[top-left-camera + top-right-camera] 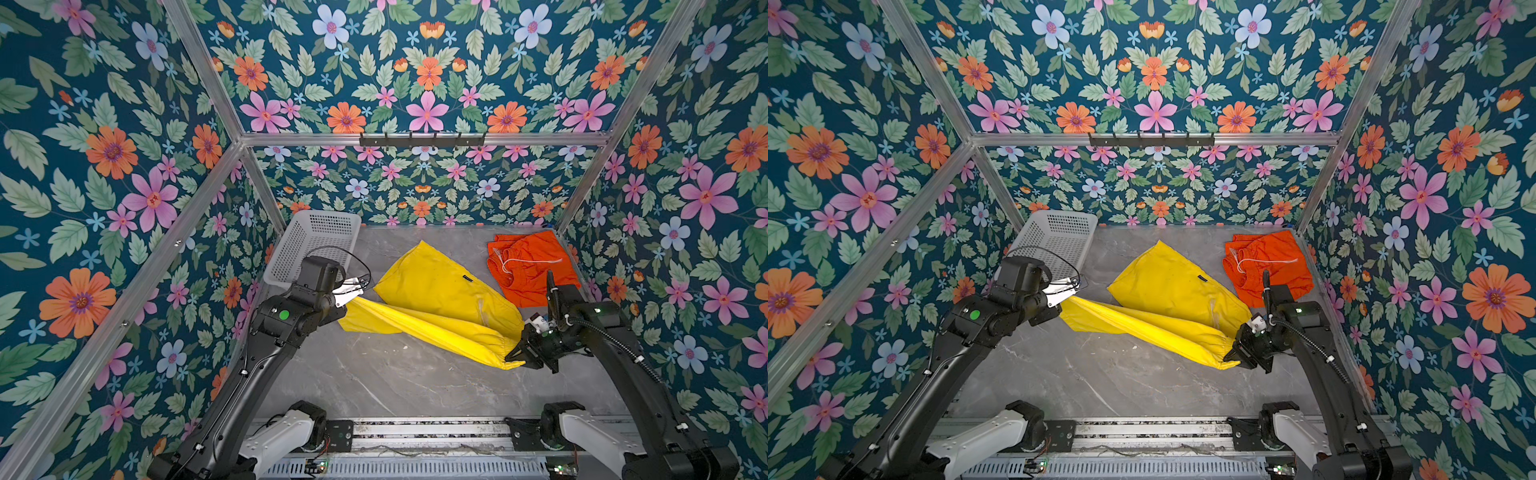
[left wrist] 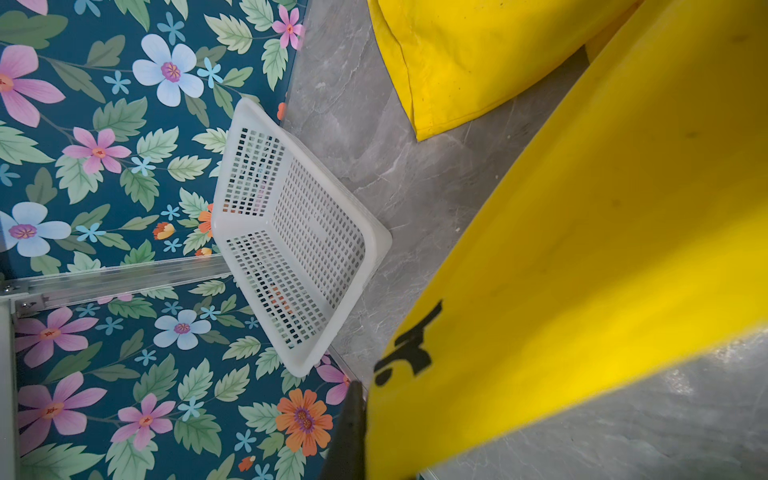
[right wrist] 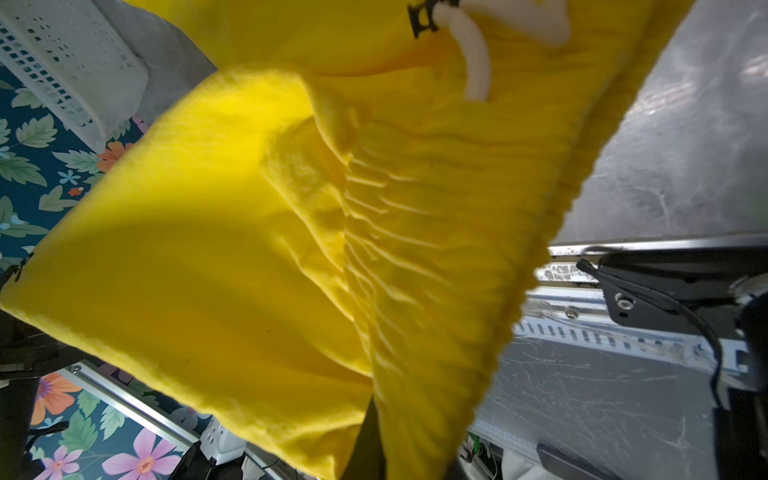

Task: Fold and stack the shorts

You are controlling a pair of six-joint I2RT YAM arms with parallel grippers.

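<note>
The yellow shorts [image 1: 440, 291] [image 1: 1175, 291] lie across the middle of the grey table, one leg flat toward the back, the near part stretched taut between both grippers. My left gripper [image 1: 353, 297] [image 1: 1065, 300] is shut on the leg end; in the left wrist view one dark finger [image 2: 349, 432] presses the yellow cloth [image 2: 582, 249] beside a black logo. My right gripper [image 1: 515, 356] [image 1: 1233, 358] is shut on the gathered waistband [image 3: 415, 228], where a white drawstring [image 3: 473, 62] hangs. The orange shorts [image 1: 528, 266] [image 1: 1266, 262] lie folded at the back right.
A white perforated basket [image 1: 316, 245] [image 2: 291, 232] leans tilted in the back left corner against the floral wall. Bare grey tabletop [image 1: 395, 382] stretches in front of the shorts. Floral walls close in on three sides, and a metal rail [image 1: 415, 432] runs along the front.
</note>
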